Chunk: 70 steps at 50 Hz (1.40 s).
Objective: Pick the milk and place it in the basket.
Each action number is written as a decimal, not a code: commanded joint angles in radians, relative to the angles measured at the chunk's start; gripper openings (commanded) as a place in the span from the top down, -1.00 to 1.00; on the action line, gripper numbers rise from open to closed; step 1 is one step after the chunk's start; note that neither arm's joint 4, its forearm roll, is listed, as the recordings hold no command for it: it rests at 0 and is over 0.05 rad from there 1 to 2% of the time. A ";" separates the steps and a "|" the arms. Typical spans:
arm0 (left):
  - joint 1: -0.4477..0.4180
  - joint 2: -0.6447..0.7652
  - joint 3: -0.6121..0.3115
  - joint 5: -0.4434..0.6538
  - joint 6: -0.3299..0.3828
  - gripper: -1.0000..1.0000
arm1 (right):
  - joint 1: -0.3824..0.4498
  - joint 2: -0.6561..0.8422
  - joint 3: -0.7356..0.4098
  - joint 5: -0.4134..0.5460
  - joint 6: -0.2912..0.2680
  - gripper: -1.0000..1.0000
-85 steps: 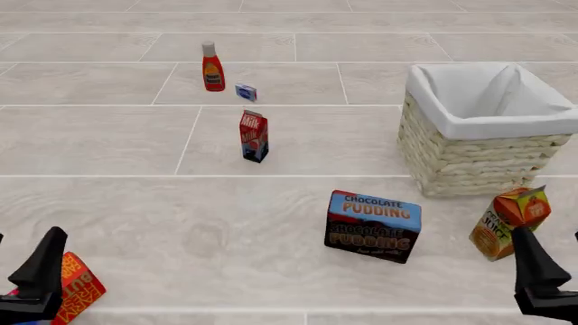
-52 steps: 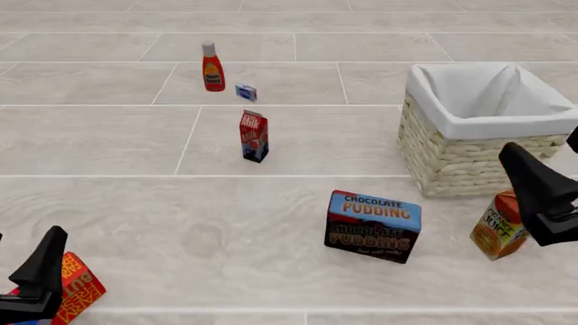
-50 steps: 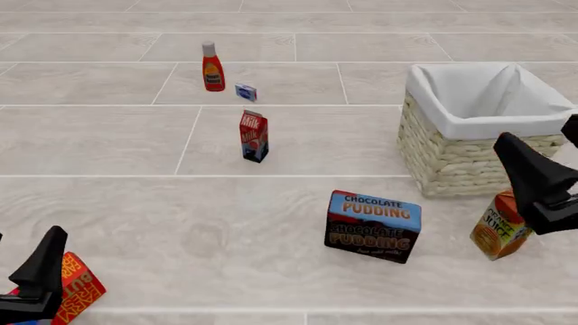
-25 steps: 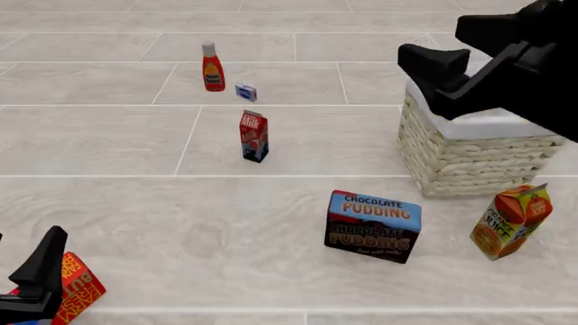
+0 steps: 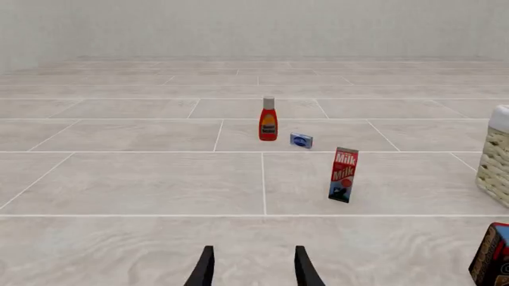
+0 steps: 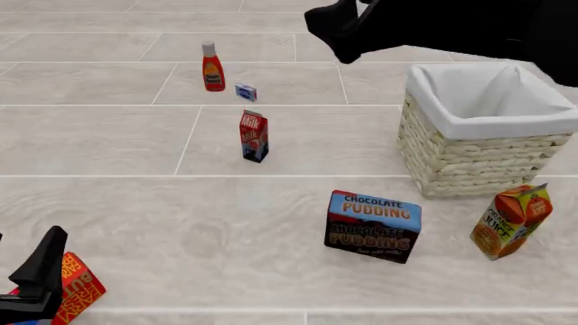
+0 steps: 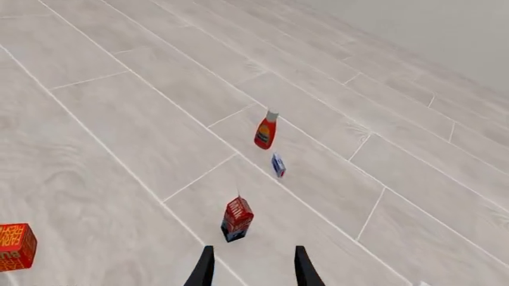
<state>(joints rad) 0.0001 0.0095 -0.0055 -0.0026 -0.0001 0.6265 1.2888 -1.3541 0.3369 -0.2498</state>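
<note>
A red ketchup bottle (image 6: 212,66) stands upright at the far left of the tiled table (image 6: 108,142). Just right of it lies 1 small blue packet (image 6: 246,91). Near the middle, a chocolate pudding box (image 6: 373,225) stands with its lettering facing the camera. At the right edge, an orange juice carton (image 6: 509,222) leans tilted. In the near left corner sits 1 red and orange box (image 6: 76,287), partly hidden.
</note>
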 commanded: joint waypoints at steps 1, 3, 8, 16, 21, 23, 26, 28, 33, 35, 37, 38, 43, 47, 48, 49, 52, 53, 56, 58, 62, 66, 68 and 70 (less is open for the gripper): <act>0.000 0.000 0.000 0.000 0.000 -1.00 | 0.030 0.160 -0.205 0.110 -0.028 -1.00; 0.000 0.000 0.000 0.000 0.000 -1.00 | 0.033 0.181 -0.228 0.123 -0.030 -1.00; 0.000 0.000 0.000 0.000 0.000 -1.00 | 0.039 0.255 -0.319 0.164 -0.043 -1.00; 0.000 0.000 0.000 0.000 0.000 -1.00 | 0.028 0.367 -0.426 0.215 -0.062 -1.00; 0.000 0.000 0.000 0.000 0.000 -1.00 | 0.020 0.411 -0.477 0.238 -0.060 -1.00; 0.000 0.000 0.000 0.000 0.000 -1.00 | 0.016 0.438 -0.507 0.251 -0.056 -1.00; 0.000 0.000 0.000 0.000 0.000 -1.00 | 0.009 0.475 -0.551 0.270 -0.051 -1.00; 0.000 0.000 0.000 0.000 0.000 -1.00 | 0.005 0.504 -0.582 0.282 -0.049 -1.00; 0.000 0.000 0.000 0.000 0.000 -1.00 | 0.001 0.576 -0.647 0.308 -0.046 -1.00; 0.000 0.000 0.000 0.000 0.000 -1.00 | 0.002 0.600 -0.674 0.315 -0.037 -1.00; 0.000 0.000 0.000 0.000 0.000 -1.00 | 0.003 0.618 -0.693 0.322 -0.032 -1.00; 0.000 0.000 0.000 0.000 0.000 -1.00 | 0.002 0.631 -0.704 0.326 -0.032 -1.00; 0.000 0.000 0.000 0.000 0.000 -1.00 | 0.000 0.701 -0.769 0.344 -0.028 -1.00; 0.000 0.000 0.000 0.000 0.000 -1.00 | 0.000 0.739 -0.796 0.341 -0.017 -1.00; 0.000 0.000 0.000 0.000 0.000 -1.00 | 0.000 0.739 -0.796 0.341 -0.017 -1.00; 0.000 0.000 0.000 0.000 0.000 -1.00 | 0.000 0.748 -0.802 0.341 -0.016 -1.00; 0.000 0.000 0.000 0.000 0.000 -1.00 | -0.001 0.784 -0.834 0.352 -0.013 -1.00; 0.000 0.000 0.000 0.000 0.000 -1.00 | -0.002 0.792 -0.843 0.356 -0.014 -1.00; 0.000 0.000 0.000 0.000 0.000 -1.00 | -0.006 0.835 -0.901 0.378 -0.015 -1.00; 0.000 0.000 0.000 0.000 0.000 -1.00 | -0.007 0.847 -0.919 0.384 -0.015 -1.00; 0.000 0.000 0.000 0.000 0.000 -1.00 | -0.007 0.906 -0.992 0.408 -0.010 -1.00; 0.000 0.000 0.000 0.000 0.000 -1.00 | -0.007 0.972 -1.077 0.437 -0.010 -1.00; 0.000 0.000 0.000 0.000 0.000 -1.00 | -0.008 0.987 -1.096 0.443 -0.010 -1.00; 0.000 0.000 0.000 0.000 0.000 -1.00 | -0.007 1.014 -1.124 0.449 -0.008 -1.00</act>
<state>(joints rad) 0.0001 0.0094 -0.0055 -0.0026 -0.0001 0.6211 2.1828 -2.3368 0.7424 -0.2631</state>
